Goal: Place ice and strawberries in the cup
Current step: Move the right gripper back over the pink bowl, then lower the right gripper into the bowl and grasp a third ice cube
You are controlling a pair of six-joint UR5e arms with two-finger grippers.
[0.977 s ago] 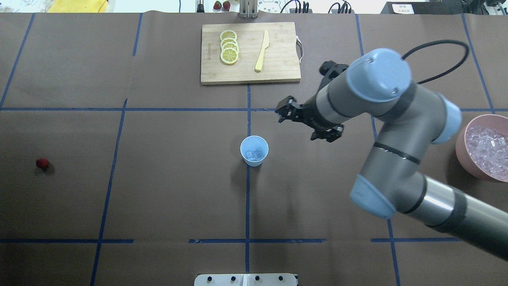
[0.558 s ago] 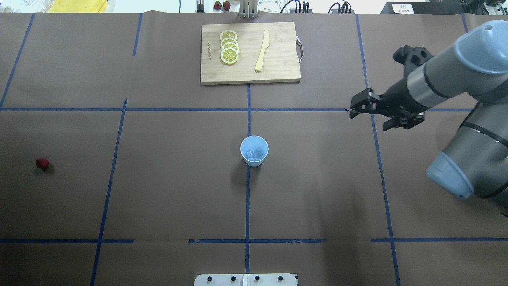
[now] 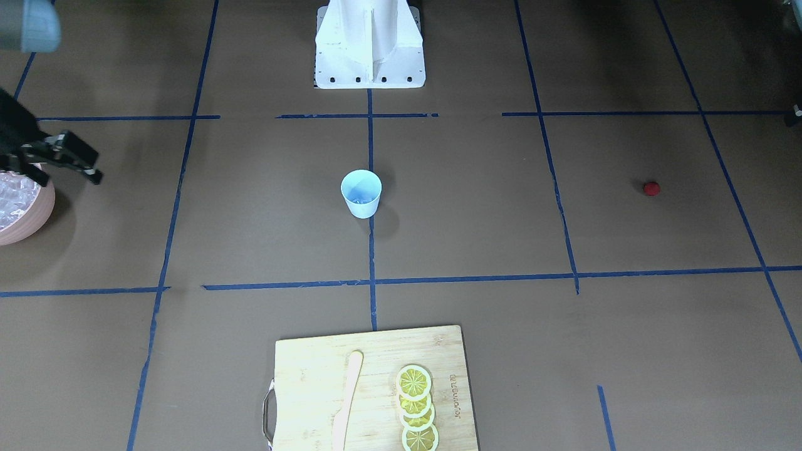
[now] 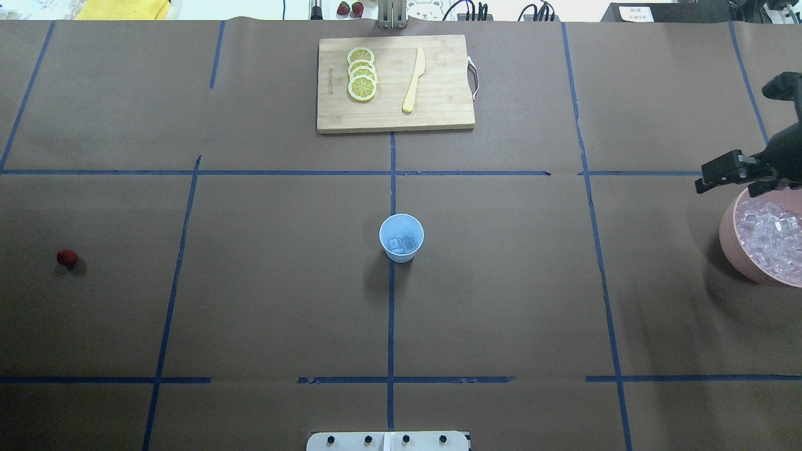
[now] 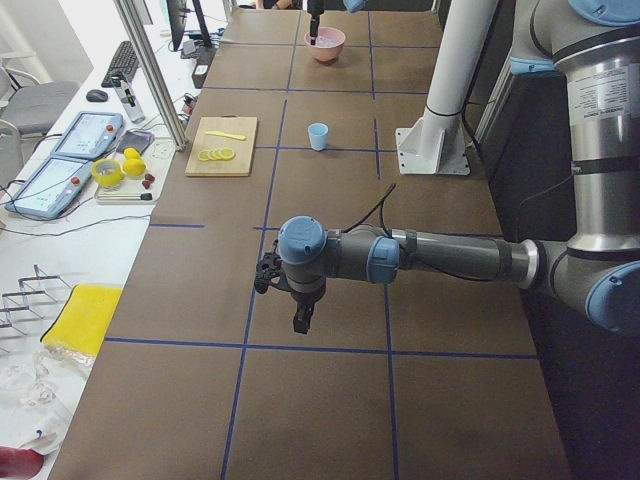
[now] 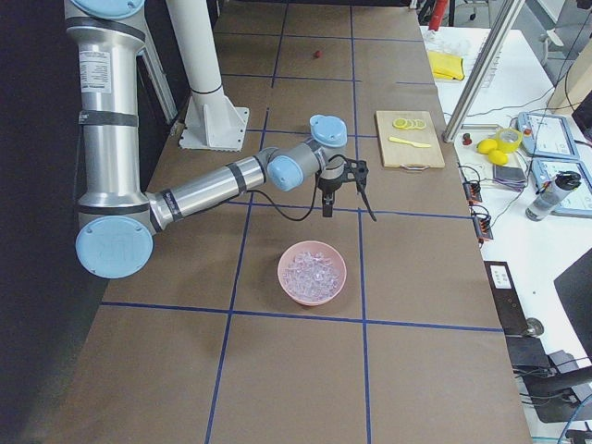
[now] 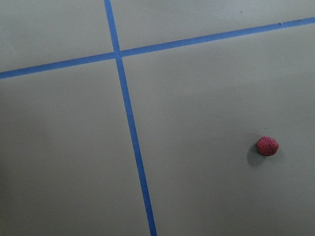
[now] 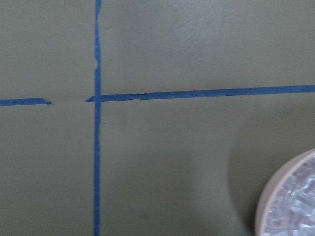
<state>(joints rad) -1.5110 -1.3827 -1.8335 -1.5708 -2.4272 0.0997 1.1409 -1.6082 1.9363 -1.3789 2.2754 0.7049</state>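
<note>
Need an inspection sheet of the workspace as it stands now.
Surface: brown table covering, blue tape grid, flat.
Job's things: cup upright at centre, ice inside; strawberry alone, far out on the left arm's side.
Clutter: pink bowl of ice cubes; cutting board with lemon slices and yellow knife.
Grippers: right gripper open, empty, raised near the bowl; left gripper above the table, open, empty.
Cables: black cable looping at the left arm.
Surroundings: side bench with teach pendants, keyboard.

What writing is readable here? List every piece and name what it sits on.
Nothing reads clearly.
Brand mark on the cutting board: too small to read.
White sign beyond the table's far edge: blurred.
Label on the right arm: too small.
</note>
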